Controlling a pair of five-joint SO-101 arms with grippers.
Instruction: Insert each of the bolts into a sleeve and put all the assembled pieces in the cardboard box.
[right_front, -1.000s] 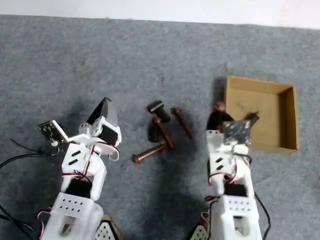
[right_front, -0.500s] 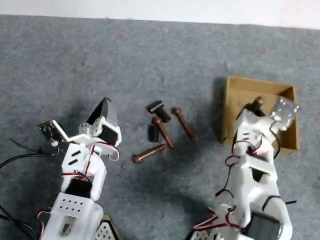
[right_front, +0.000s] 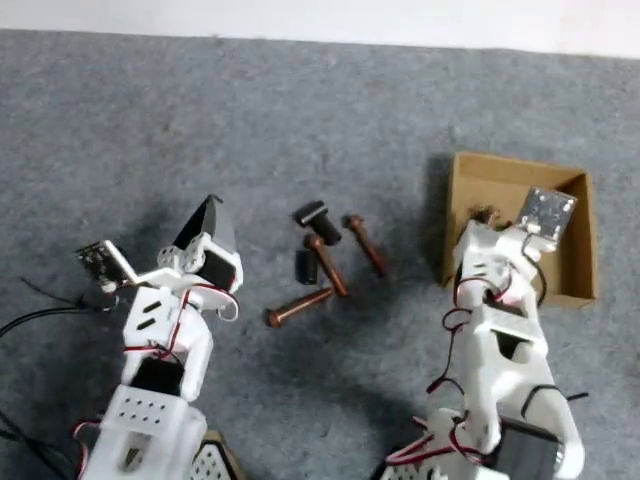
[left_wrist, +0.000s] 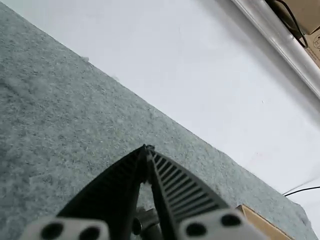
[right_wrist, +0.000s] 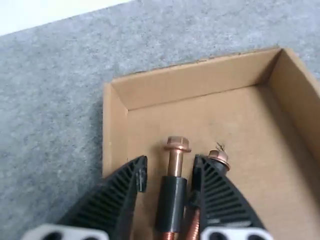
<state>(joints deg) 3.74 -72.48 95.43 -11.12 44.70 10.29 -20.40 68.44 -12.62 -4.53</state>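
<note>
My right gripper (right_wrist: 170, 167) hangs open inside the cardboard box (right_wrist: 200, 80). Between its fingers lies a copper bolt in a black sleeve (right_wrist: 171, 195), with a gap on each side. A second copper bolt (right_wrist: 218, 159) lies against one finger. The high view has this gripper (right_front: 485, 217) over the box's (right_front: 575, 240) near-left part. Mid-mat lie a black sleeve (right_front: 312, 214), a bare bolt (right_front: 363, 243), a bolt (right_front: 328, 264) beside a sleeve (right_front: 306, 266), and another bolt (right_front: 298, 305). My left gripper (right_front: 211, 222) rests shut to their left, its tips (left_wrist: 147, 150) empty.
Everything lies on a grey felt mat (right_front: 300, 120), which ends at a white strip (right_front: 320, 20) along the far side. Loose cables (right_front: 40, 310) trail beside the left arm's base. A corner of the box (left_wrist: 260, 220) shows past the left gripper.
The right arm swung right from beside the box to over it, then shifted slightly back left. The left arm and the loose bolts have not moved.
</note>
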